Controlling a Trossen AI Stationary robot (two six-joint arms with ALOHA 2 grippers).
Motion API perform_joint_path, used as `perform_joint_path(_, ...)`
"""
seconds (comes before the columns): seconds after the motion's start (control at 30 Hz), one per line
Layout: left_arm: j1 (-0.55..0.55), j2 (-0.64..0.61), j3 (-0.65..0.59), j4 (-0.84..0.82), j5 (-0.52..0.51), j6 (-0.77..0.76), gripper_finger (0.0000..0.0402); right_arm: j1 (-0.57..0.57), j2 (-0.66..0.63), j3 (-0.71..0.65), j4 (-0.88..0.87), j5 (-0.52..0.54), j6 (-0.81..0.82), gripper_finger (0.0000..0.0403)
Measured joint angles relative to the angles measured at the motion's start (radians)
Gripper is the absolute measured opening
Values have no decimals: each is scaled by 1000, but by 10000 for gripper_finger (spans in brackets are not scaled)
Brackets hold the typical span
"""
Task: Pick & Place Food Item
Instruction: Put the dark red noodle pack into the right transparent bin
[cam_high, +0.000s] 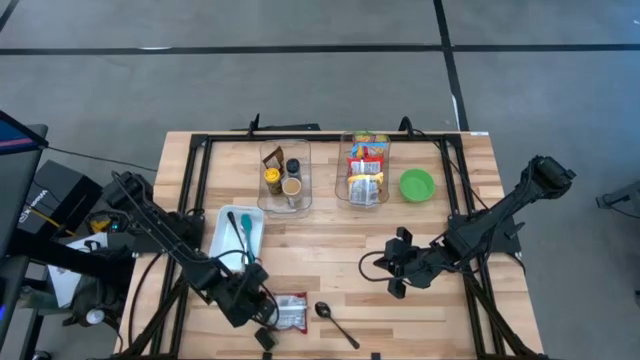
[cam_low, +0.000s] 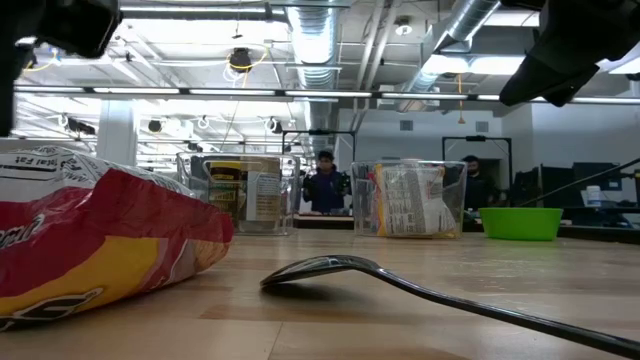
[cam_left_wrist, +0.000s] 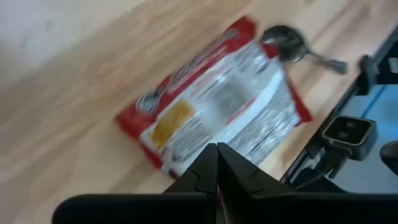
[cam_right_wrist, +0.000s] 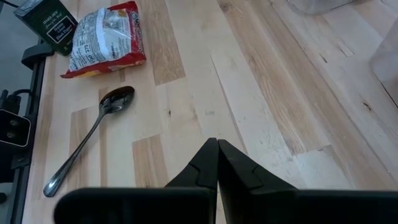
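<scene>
Red and white plastic food packet (cam_left_wrist: 211, 112) lies flat just ahead of left claw (cam_left_wrist: 217, 163); we find both claws fully closed, empty.

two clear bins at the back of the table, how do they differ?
The left bin holds jars and bottles standing upright; the right bin holds flat snack packets stacked on edge. The right bin sits next to the green bowl; the left bin is nearer the white tray. Both are clear, rectangular, open-topped and side by side.

Glossy plastic food packet (cam_right_wrist: 106, 38), shiny metal spoon (cam_right_wrist: 93, 130), pale wood table (cam_right_wrist: 261, 93)
</scene>
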Motion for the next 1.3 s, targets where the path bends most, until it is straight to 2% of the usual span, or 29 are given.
perform_joint_path(0.13, 0, 0, 0, -29, 89, -61, 0, 0, 0, 0, -2, 0, 0, 0)
perform_joint_path(0.37, 6, 0, 0, -4, 126, -37, 0, 0, 0, 0, -2, 0, 1, 0)
perform_joint_path(0.47, 15, 0, -1, 3, 156, -139, 0, 0, 0, 0, -3, 0, 1, 0)
perform_joint_path(0.73, 12, 0, 63, 39, 76, -141, 0, 0, 0, 0, -5, 0, 1, 0)
perform_joint_path(1.07, 12, 0, 255, -263, -37, -113, 0, 0, 0, 0, -7, 0, 1, 0)
perform_joint_path(1.3, 12, 46, 262, -350, -49, -146, 0, 0, 0, 0, -10, 0, 1, 0)
